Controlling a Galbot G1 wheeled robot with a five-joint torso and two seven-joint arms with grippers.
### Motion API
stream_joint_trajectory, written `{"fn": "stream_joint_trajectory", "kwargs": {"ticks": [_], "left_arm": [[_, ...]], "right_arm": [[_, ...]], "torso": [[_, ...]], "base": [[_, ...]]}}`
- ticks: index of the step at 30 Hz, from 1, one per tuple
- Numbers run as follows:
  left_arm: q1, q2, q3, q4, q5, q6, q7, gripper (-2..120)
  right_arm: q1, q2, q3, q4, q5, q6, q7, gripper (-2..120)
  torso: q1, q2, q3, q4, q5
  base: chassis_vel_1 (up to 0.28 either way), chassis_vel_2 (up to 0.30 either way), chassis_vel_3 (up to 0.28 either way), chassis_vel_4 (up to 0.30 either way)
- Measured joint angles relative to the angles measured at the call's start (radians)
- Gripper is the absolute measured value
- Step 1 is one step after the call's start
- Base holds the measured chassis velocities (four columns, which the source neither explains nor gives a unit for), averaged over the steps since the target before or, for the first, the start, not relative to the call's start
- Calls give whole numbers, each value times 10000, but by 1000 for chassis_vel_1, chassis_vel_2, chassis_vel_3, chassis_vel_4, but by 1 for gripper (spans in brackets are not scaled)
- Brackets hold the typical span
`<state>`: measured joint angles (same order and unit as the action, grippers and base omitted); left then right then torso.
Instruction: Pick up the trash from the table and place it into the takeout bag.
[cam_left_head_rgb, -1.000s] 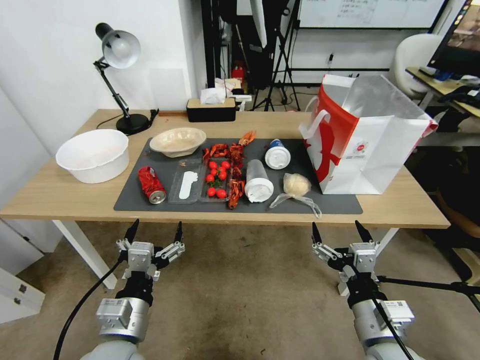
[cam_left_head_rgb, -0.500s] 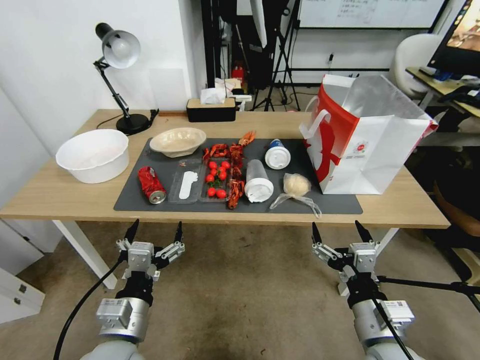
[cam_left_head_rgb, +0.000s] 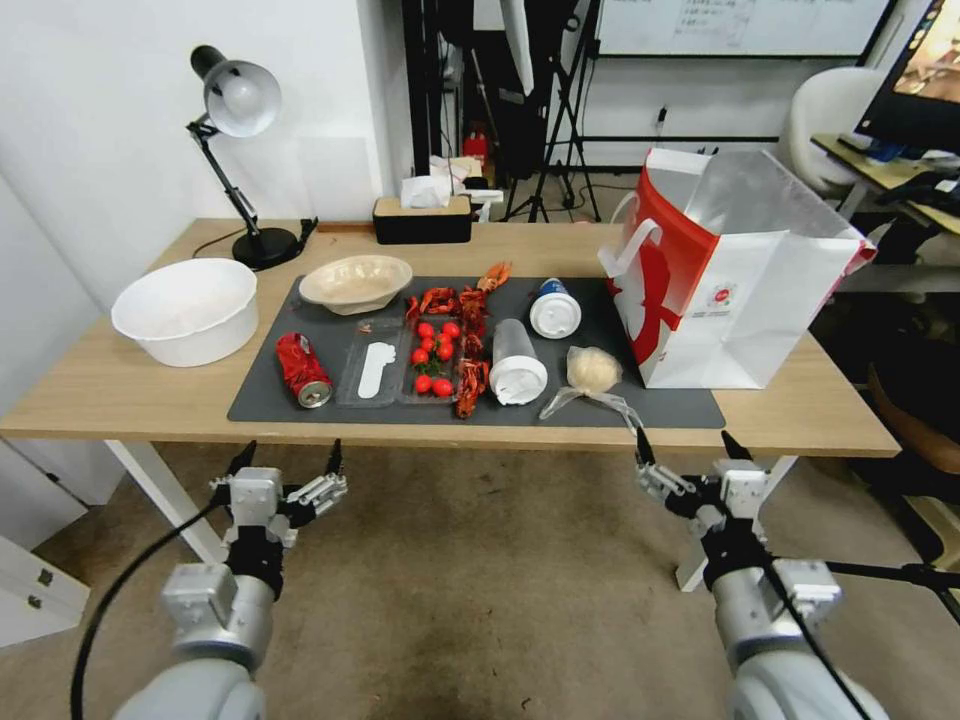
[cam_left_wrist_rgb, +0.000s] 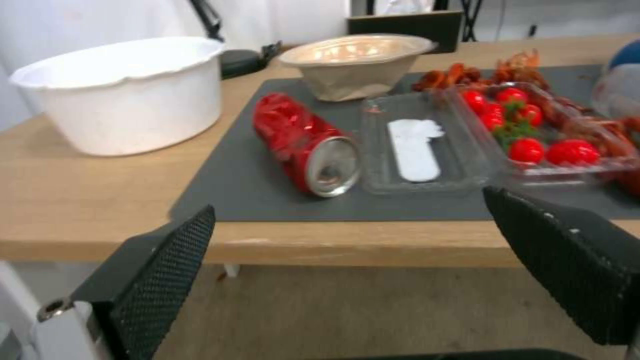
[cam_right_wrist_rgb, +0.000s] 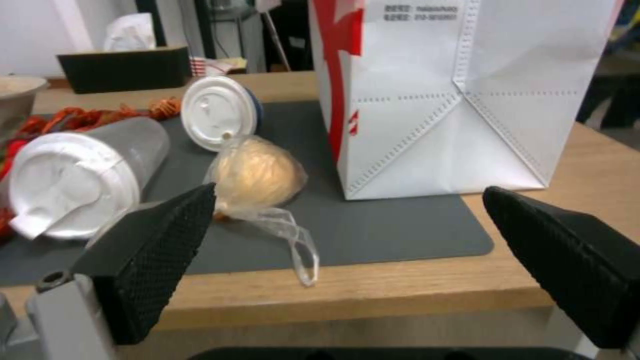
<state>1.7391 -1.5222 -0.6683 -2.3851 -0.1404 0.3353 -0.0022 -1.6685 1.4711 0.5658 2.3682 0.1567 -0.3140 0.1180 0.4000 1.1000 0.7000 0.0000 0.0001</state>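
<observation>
Nearest the robot, the left gripper (cam_left_head_rgb: 285, 460) and the right gripper (cam_left_head_rgb: 692, 450) hover before the front edge of the wide light-wood table (cam_left_head_rgb: 120, 385), both spread wide and empty. On the dark grey mat (cam_left_head_rgb: 670, 405) lie the crushed red can (cam_left_head_rgb: 302, 369), two white-lidded plastic cups (cam_left_head_rgb: 515, 364) and, nearest the right gripper, the clear bag with a beige lump (cam_left_head_rgb: 592, 374). Beyond stands the boxy white-and-red paper takeout bag (cam_left_head_rgb: 735, 285). The limp film could slip from a pinch, and a careless reach might nudge the tall bag over.
</observation>
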Motion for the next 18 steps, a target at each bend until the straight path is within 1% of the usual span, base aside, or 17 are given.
{"fn": "stream_joint_trajectory", "kwargs": {"ticks": [1, 4, 5, 8, 11, 12, 14, 15, 16, 17, 18], "left_arm": [[0, 0, 0, 0, 0, 0, 0, 100], [43, -30, -87, -24, -101, -18, -18, 100], [55, -38, -88, -23, -101, -55, -18, 100], [74, -55, -81, -23, -96, -166, -15, 100], [84, -61, -53, -17, -80, -259, 0, 100], [81, -62, -30, -6, -73, -323, 6, 100], [47, -41, 16, 21, -66, -369, 17, 100], [-35, 22, 111, 77, -62, -394, 62, 100], [-76, 59, 172, 116, -59, -412, 130, 100], [-103, 101, 231, 175, -47, -431, 208, 100], [-126, 134, 291, 224, -45, -472, 244, 100]], "right_arm": [[0, 0, 0, 0, 0, 0, 0, 100], [471, -105, 60, 249, 566, -1126, 430, 100], [578, -130, 76, 306, 688, -1366, 523, 100], [652, -147, 86, 342, 783, -1563, 598, 100], [660, -149, 88, 350, 793, -1583, 606, 100], [677, -168, 72, 336, 855, -1555, 627, 100], [774, -272, -11, 251, 1028, -1447, 676, 100], [1047, -598, -264, -43, 1503, -994, 800, 100], [1194, -800, -401, -188, 1736, -771, 852, 100], [1280, -919, -462, -272, 1876, -618, 892, 100], [1416, -1078, -499, -420, 2210, -478, 929, 100]], "torso": [[0, 0, 0, 0, 0], [-1, 0, 0, 0, -1], [0, 0, 0, 1, -2], [0, 0, 0, 0, -1], [0, 0, 0, 0, -2], [-1, 0, 0, -4, -2], [-1, 0, -1, -2, -2], [-2, 0, -1, -3, 2], [0, -1, 0, 7, 2], [1, -1, 0, 4, 0], [2, -1, 0, -8, -2]], "base": [[0, 0, 0, 0], [0, 0, 0, 0], [0, 0, 0, 0], [0, 0, 0, 0], [0, 0, 0, 0], [0, 0, 0, 0], [0, 0, 0, 0], [0, 0, 0, 0], [0, 0, 0, 0], [0, 0, 0, 0], [0, 0, 0, 0]]}}
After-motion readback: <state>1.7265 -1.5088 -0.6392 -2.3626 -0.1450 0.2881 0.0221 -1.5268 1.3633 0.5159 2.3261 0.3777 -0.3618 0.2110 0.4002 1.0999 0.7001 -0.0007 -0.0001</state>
